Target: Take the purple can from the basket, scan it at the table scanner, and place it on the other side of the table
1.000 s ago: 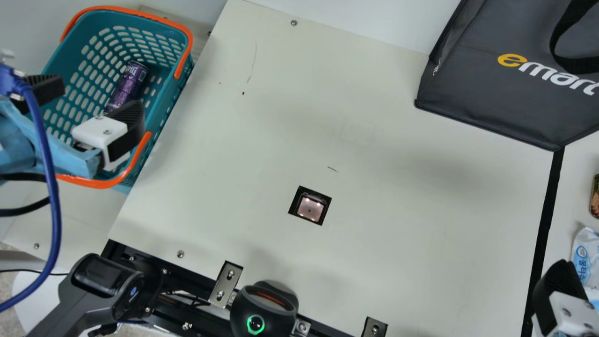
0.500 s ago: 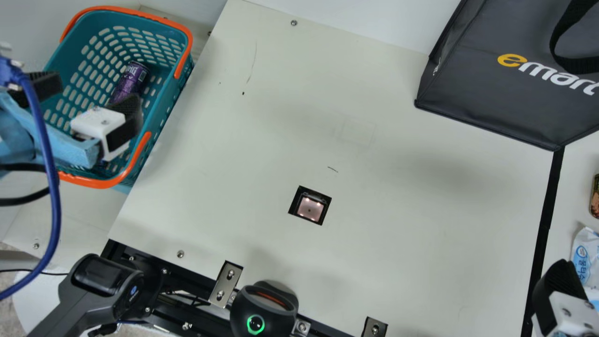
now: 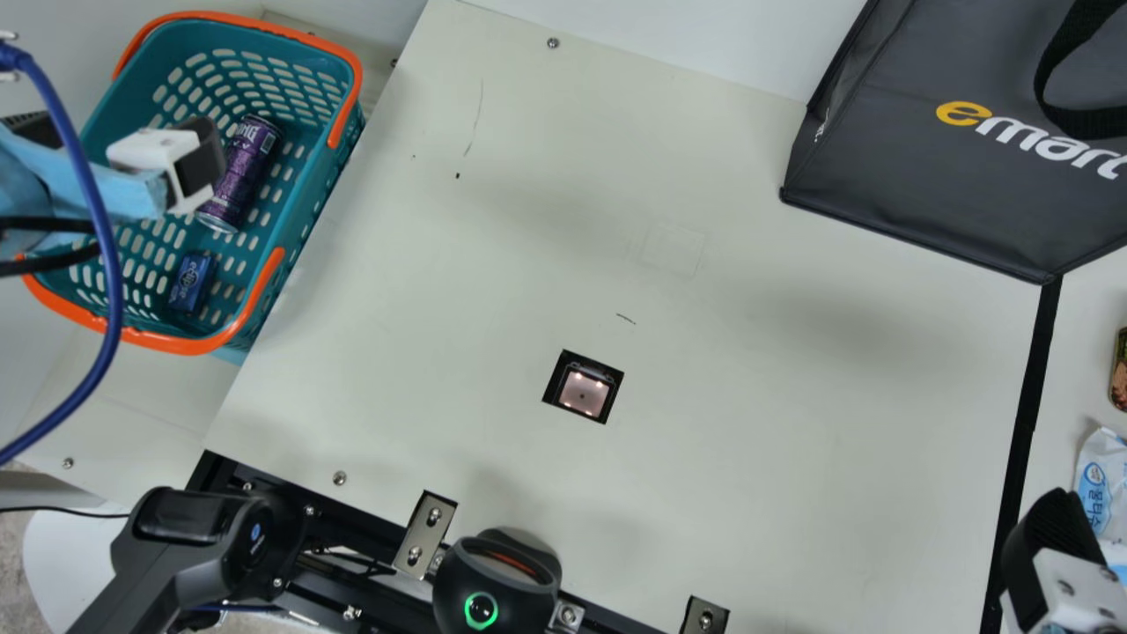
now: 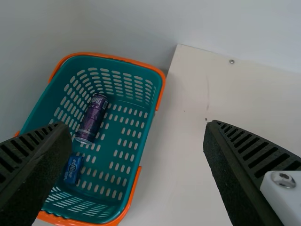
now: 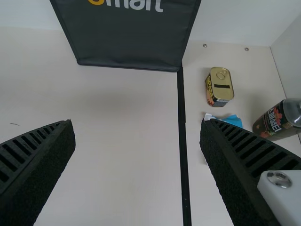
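Note:
The purple can (image 3: 239, 174) lies on its side in the teal basket (image 3: 304, 207) at the main view's left. Over the basket's left part, my left gripper (image 3: 123, 145) stands open, its fingers holding nothing. In the left wrist view the can (image 4: 92, 118) rests in the basket beyond the spread fingers of my left gripper (image 4: 138, 146). The table scanner (image 3: 583, 391) is a lit square window set in the table. At the main view's lower right corner is my right gripper (image 3: 1061, 563); the right wrist view has my right gripper (image 5: 137, 146) open above the bare table.
A small blue pack (image 3: 191, 282) lies in the basket near the can. A dark bag (image 3: 916, 167) stands at the back right. Past the black strip (image 3: 1026, 431) are a tin (image 5: 220, 87), a dark can (image 5: 280, 119) and a white-blue packet (image 3: 1096, 484). A handheld scanner (image 3: 496, 581) sits at the front edge.
My left gripper has moved back and to the left over the basket, uncovering the whole purple can and the blue pack. The right gripper has kept still.

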`<state>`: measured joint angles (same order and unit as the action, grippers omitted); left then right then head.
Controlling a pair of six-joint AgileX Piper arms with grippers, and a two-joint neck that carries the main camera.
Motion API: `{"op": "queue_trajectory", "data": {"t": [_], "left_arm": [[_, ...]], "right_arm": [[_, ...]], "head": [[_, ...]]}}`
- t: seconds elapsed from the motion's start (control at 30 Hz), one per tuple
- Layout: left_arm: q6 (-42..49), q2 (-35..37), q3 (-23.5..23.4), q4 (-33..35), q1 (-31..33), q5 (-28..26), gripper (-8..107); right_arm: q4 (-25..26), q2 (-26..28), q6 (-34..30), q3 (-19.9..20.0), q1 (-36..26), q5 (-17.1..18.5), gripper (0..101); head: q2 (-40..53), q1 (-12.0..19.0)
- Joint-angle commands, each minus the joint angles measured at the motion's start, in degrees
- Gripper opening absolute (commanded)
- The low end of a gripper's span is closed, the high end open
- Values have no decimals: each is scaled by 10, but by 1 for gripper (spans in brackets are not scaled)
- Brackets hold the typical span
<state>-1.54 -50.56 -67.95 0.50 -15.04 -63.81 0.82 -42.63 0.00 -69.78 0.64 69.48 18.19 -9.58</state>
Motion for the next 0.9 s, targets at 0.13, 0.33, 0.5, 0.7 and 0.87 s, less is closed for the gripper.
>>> {"op": "queue_trajectory", "data": {"t": [0.13,0.33,0.5,0.7,0.87], "left_arm": [[49,-32,4,25,-84,20,90],[114,-70,8,52,-144,40,90],[172,-110,11,85,-184,54,90],[236,-163,20,118,-217,76,90],[272,-208,30,132,-231,105,90]], "right_arm": [[0,0,0,0,0,0,95],[0,0,0,0,0,0,95],[0,0,0,0,0,0,95],[0,0,0,0,0,0,95],[0,0,0,0,0,1,95]], "head": [[2,17],[2,17],[2,17],[2,17],[2,17]]}}
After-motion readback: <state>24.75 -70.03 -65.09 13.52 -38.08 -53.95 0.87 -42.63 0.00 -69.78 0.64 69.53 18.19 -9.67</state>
